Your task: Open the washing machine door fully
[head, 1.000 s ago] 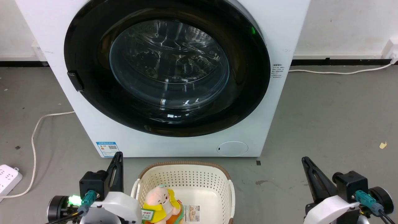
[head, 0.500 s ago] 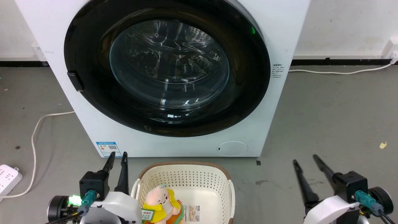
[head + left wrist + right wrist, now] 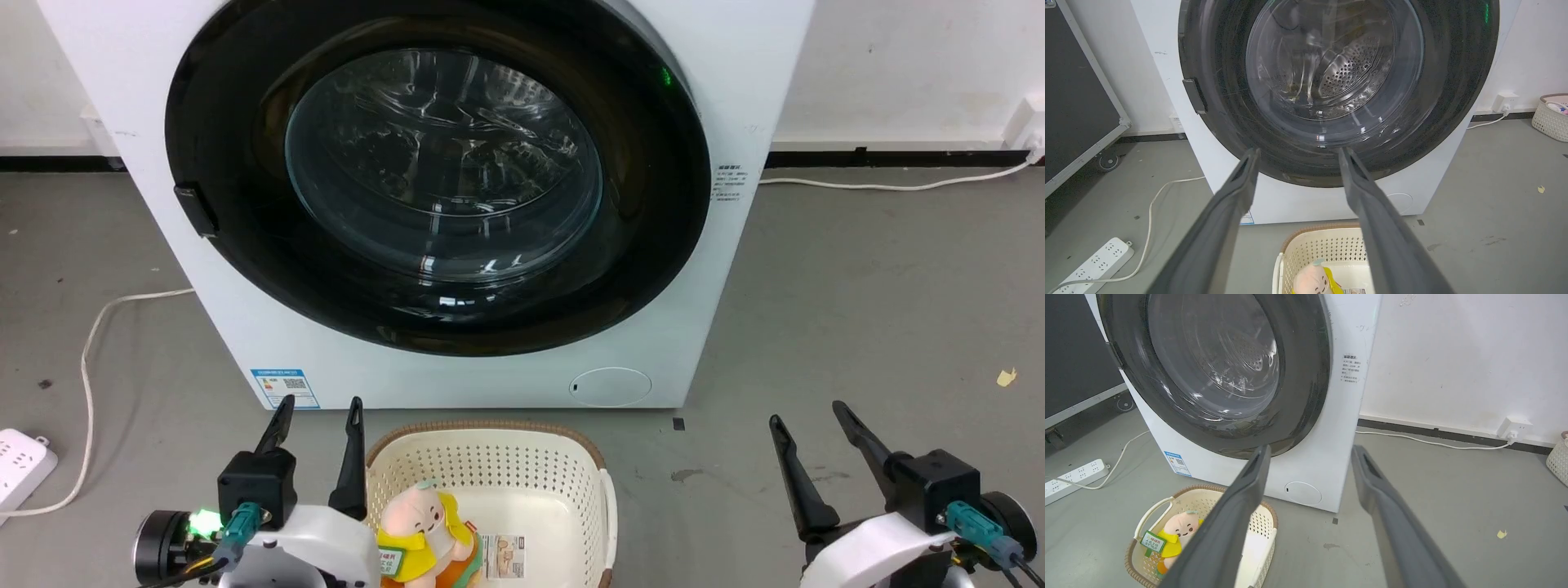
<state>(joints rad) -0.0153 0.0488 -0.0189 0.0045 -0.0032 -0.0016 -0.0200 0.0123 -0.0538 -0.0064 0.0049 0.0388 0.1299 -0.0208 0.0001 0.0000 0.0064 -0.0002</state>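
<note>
**A:** Black and glossy, the washing machine door sits shut, flush in the front of the washing machine. Where should it be pulled?

**B:** At the latch tab, on the door's rim toward the robot's left. The left gripper hangs low before the machine, fingers spread and holding nothing. The right gripper is the same, off the machine's right corner.

**A:** So?

**B:** I'd raise the left one, hook behind the tab and pull in a wide arc, clear of the basket in front of the machine.

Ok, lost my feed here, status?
Left gripper and right gripper open, empty. Washing machine door shut, untouched. Basket on floor in front of it.
</note>
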